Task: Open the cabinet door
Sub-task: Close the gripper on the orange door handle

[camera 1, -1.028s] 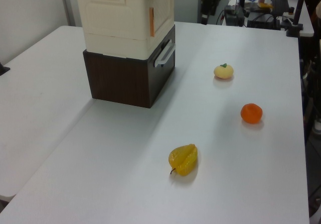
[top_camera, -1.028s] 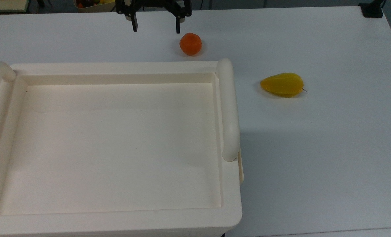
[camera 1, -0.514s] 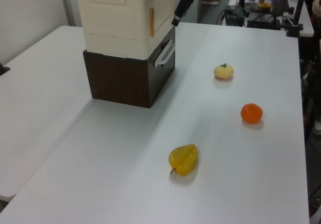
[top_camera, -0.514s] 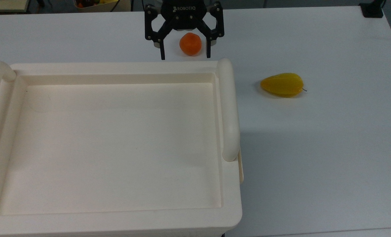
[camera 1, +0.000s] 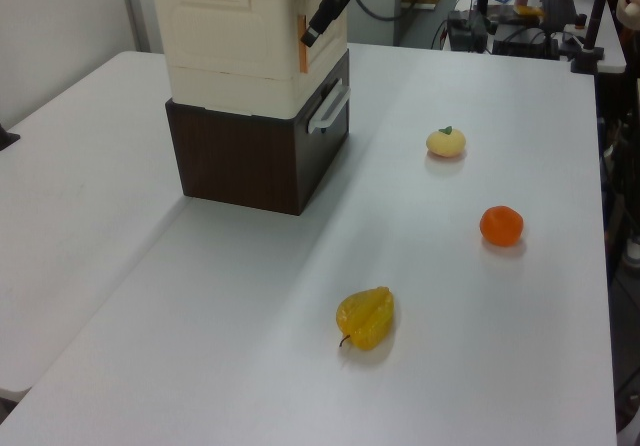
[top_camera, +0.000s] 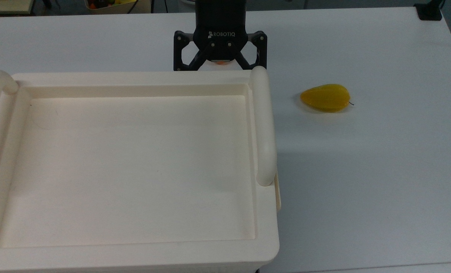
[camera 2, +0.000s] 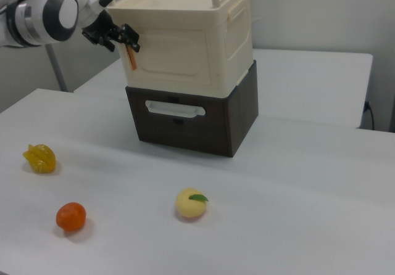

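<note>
The cream cabinet stands on a dark brown drawer base. Its cabinet door [camera 2: 185,53] is the recessed front panel and lies flush and closed; in the left view the cabinet door [camera 1: 325,11] faces right. A small orange tab [camera 2: 131,56] hangs at the door's edge, and the same tab [camera 1: 302,44] shows in the left view. My gripper [camera 2: 122,37] is open, right at the top of that tab. From above, the gripper [top_camera: 220,66] hangs just beyond the cabinet's far rim, its fingertips hidden behind the edge. In the left view the gripper [camera 1: 312,34] reaches down to the tab.
The cabinet's tray-like top [top_camera: 134,81] has two rail handles. The brown drawer has a white handle [camera 2: 174,108]. On the white table lie a yellow starfruit [top_camera: 326,97], an orange [camera 1: 501,225] and a pale peach [camera 1: 445,142], all apart from the cabinet.
The gripper has come from the table's far edge toward the cabinet at about the same height, now against the door front at the orange tab; in the top view it covers the orange.
</note>
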